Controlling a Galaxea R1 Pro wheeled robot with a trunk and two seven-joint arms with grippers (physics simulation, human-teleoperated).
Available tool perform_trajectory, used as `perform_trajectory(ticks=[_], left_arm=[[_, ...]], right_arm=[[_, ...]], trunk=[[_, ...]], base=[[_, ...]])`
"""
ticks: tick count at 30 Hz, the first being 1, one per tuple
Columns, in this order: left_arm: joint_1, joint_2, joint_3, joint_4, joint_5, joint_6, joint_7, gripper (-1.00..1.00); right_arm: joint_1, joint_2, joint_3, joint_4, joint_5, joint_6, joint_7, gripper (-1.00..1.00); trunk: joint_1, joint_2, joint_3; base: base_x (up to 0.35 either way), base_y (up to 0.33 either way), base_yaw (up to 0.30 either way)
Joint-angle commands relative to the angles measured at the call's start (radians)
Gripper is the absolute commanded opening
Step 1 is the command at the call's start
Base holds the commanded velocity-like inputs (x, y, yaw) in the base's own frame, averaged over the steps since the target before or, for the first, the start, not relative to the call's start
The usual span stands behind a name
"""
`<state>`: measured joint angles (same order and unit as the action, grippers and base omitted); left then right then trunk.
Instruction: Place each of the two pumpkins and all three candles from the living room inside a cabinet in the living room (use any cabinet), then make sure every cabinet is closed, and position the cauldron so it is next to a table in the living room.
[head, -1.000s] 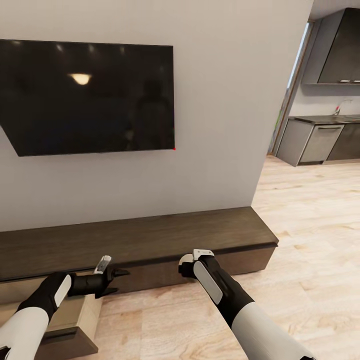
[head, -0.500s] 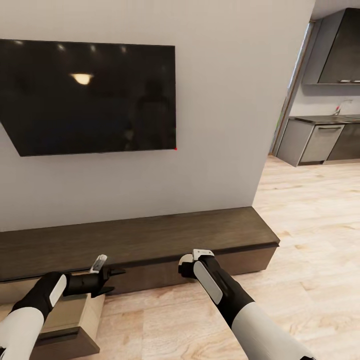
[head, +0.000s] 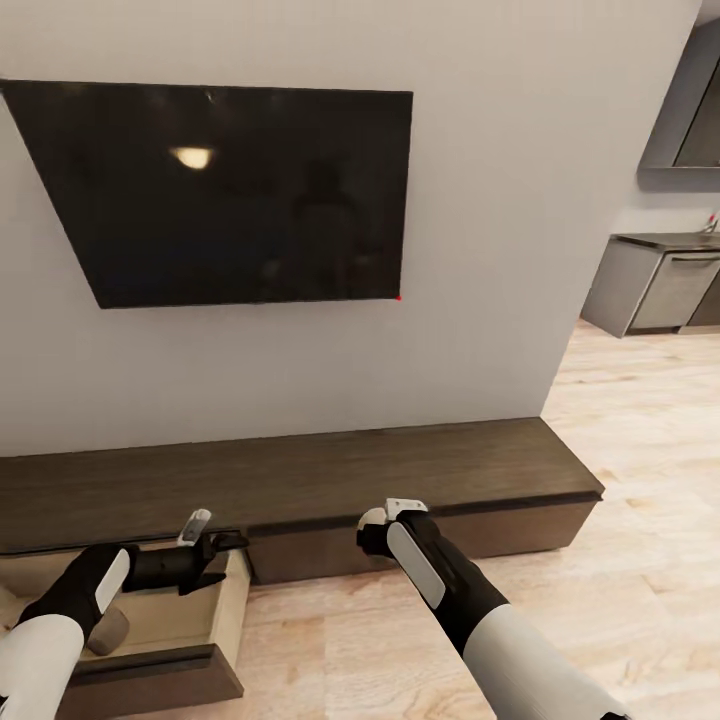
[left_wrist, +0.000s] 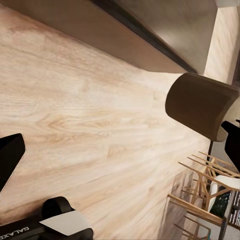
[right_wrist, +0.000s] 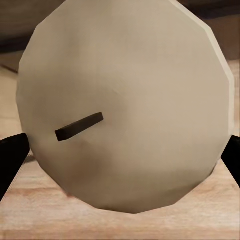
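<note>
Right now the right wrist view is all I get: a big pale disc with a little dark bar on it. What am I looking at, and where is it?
Observer: That is the held candle, seen end-on with its wick. The head view has the right gripper gripping it in front of a long dark cabinet.
Operator: Is anywhere open to put it?
Observer: Yes. A drawer is pulled out at the cabinet's left end, where the open left gripper hovers.
Operator: Anything in there already?
Observer: A second candle sits inside, partly behind the left arm.

Matt dark-wood cabinet — glossy black TV
</note>
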<state>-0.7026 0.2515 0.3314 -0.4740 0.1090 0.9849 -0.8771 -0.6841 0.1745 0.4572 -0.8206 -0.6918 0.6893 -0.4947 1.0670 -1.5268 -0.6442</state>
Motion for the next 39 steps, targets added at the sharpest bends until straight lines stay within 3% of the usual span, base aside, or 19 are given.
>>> perform_trajectory(ticks=[1,13,36,39], left_arm=[[0.0,0.0,0.0,0.0,0.0,0.0,0.0,1.0],[0.0,0.0,0.002,0.0,0.001,0.002,-0.004,1.0],[0.0,0.002,0.003,0.0,0.003,0.018,-0.005,1.0],[0.0,0.002,0.003,0.0,0.003,0.018,-0.005,1.0]], right_arm=[[0.0,0.0,0.0,0.0,0.0,-0.001,0.001,-1.0],[0.0,0.0,-0.001,0.0,0.0,-0.001,0.001,-1.0],[0.0,0.0,0.002,-0.001,0.011,-0.033,-0.004,-1.0],[0.0,0.0,0.003,-0.001,0.011,-0.033,-0.006,-1.0]], trunk=[[0.0,0.0,0.0],[0.0,0.0,0.0],[-0.088,0.161,0.072],[-0.088,0.161,0.072]], base=[[0.0,0.287,0.003],[0.0,0.143,0.0],[0.0,0.001,0.0],[0.0,0.0,0.109]])
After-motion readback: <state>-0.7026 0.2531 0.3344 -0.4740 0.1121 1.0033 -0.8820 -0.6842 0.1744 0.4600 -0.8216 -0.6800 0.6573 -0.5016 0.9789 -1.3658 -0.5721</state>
